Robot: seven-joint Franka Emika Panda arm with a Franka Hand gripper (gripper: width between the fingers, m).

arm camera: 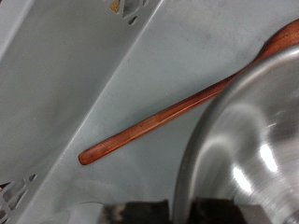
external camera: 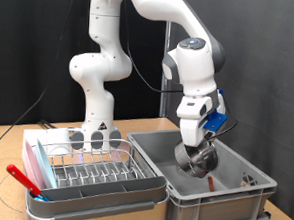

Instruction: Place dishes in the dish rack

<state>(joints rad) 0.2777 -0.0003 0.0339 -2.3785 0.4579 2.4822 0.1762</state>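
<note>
One claw (external camera: 196,158) down inside grey tub (external camera: 244,201), gripping one metal cup (external camera: 197,160). One red-handled utensil (arm camera: 159,119) lies on the tub floor just beside the cup. One wire dish rack (external camera: 89,165) in white tray (external camera: 102,195), exterior view's left, on worktop (external camera: 6,154).

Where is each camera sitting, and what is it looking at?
Exterior view: off the arm, facing the table; it shows most of the arm, the gripper down in the grey tub, and the dish rack at its left.
Wrist view: on the hand, looking into the tub; no fingers clearly show.
Both share the metal cup and red-handled utensil.
</note>
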